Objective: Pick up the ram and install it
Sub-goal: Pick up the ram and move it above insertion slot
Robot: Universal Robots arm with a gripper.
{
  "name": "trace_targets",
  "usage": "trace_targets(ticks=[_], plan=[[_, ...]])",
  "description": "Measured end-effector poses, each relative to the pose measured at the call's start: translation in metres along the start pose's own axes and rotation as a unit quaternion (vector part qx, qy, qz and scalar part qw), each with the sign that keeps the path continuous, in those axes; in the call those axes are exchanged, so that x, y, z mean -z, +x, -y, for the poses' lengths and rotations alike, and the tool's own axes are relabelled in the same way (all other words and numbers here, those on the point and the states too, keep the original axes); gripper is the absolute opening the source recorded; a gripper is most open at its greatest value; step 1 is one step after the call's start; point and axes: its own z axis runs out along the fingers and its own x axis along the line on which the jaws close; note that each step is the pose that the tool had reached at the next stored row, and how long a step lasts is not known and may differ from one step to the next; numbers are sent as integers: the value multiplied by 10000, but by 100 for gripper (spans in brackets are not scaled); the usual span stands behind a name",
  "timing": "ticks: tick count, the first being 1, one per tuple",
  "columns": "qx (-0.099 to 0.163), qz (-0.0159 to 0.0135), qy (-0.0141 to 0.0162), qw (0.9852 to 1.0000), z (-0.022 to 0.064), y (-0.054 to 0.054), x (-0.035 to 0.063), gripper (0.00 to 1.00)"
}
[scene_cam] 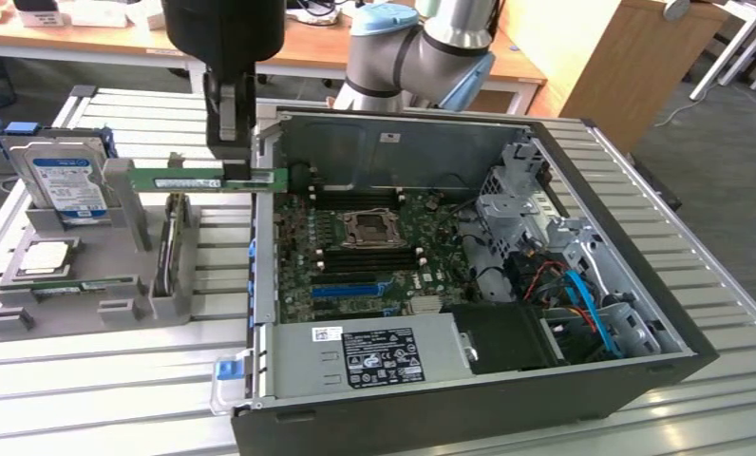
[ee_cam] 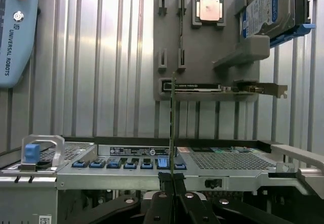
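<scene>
The ram (scene_cam: 181,180) is a thin green stick, held level in the air between the grey holder and the open computer case (scene_cam: 682,313). My gripper (scene_cam: 236,171) comes down from above and is shut on the stick near the end closest to the case. In the wrist view the ram (ee_cam: 172,123) shows edge-on as a thin line rising from between my fingertips (ee_cam: 163,182). It hangs over the case's near wall. The dark memory slots (scene_cam: 368,256) lie on the motherboard above and below the processor socket (scene_cam: 370,228), further towards the exterior view's right than the ram.
The grey holder (scene_cam: 86,309) carries a blue-labelled hard drive (scene_cam: 67,180), a square silver processor (scene_cam: 43,256) and an upright card (scene_cam: 169,247). The power supply (scene_cam: 378,356) and drive cage (scene_cam: 524,204) crowd the case. A teach pendant (ee_cam: 15,32) lies on the slatted table.
</scene>
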Motion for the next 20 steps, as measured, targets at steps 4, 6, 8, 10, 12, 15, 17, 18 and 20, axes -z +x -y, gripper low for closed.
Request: trace_targets(ticks=[4,6,8,10,12,15,17,18,20], plan=[[0,-1,0,10000,92,1,2,12],[0,-1,0,10000,137,2,2,12],[0,-1,0,10000,180,3,3,12],[0,-1,0,10000,223,3,4,12],[0,0,0,10000,271,4,4,12],[0,0,0,10000,339,5,5,12],[0,0,0,10000,387,6,6,12],[0,-1,0,10000,409,6,7,12],[0,0,0,10000,452,7,7,12]])
